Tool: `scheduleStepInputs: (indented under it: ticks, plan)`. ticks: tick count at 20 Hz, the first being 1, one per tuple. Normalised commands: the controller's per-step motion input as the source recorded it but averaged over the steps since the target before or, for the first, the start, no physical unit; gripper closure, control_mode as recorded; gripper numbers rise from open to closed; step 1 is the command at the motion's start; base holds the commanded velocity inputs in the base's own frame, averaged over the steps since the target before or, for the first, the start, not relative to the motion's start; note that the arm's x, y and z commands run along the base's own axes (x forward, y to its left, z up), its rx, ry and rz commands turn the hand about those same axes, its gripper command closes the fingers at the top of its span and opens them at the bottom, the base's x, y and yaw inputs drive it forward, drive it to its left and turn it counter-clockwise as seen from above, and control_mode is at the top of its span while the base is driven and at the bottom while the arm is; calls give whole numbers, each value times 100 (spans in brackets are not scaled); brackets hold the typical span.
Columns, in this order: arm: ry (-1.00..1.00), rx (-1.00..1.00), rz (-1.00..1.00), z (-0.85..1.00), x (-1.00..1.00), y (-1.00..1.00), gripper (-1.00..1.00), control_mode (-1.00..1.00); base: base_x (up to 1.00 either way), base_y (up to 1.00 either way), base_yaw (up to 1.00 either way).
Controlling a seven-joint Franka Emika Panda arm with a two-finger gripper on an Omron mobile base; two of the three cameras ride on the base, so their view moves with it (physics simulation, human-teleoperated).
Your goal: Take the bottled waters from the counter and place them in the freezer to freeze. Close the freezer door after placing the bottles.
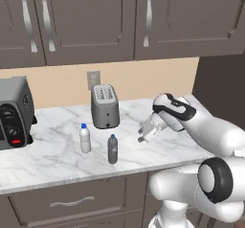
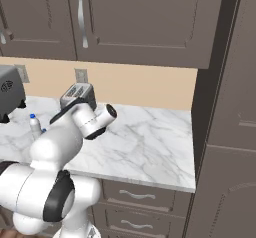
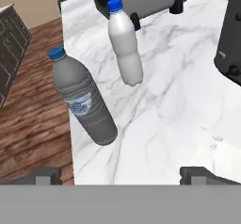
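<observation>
Two bottled waters stand upright on the white marble counter (image 1: pixel 57 157), in front of the toaster. The whitish bottle (image 1: pixel 85 138) is on the left and the darker grey bottle (image 1: pixel 113 149) stands nearer the front edge. My gripper (image 1: pixel 143 135) hovers just above the counter to the right of the grey bottle, apart from it, pointing toward both. In the hand view the grey bottle (image 3: pixel 84 100) is closest and left of centre, with the whitish bottle (image 3: pixel 124 44) behind it. The gripper (image 3: pixel 123 176) is open with nothing between its fingertips (image 3: pixel 44 176). The freezer and its door are out of view.
A silver toaster (image 1: pixel 105 106) stands behind the bottles, and a toaster oven (image 1: pixel 14 119) sits at the counter's left end. Wall cabinets (image 1: pixel 91 16) hang overhead. A tall dark panel (image 2: pixel 225 132) ends the counter on the right. Drawers (image 1: pixel 72 203) lie below.
</observation>
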Motion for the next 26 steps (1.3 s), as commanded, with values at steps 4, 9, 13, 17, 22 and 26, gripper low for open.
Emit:
scheduleStepInputs:
  ticks: [4, 9, 13, 17, 22, 26]
  plan:
    - [-30, 17, 25, -21, 3, 0, -100, -100, 0, 0, 0]
    - [-12, 4, 26, -12, -3, 34, -100, -100, 0, 0, 0]
    - [-2, 0, 7, -1, -2, 8, -100, -100, 0, 0, 0]
    - [0, 1, 1, 0, 0, 10, -100, -100, 0, 0, 0]
    - [0, 1, 2, 0, -4, 58, -100, -100, 0, 0, 0]
    - [0, 0, 2, -6, -15, 52, -100, -100, 0, 0, 0]
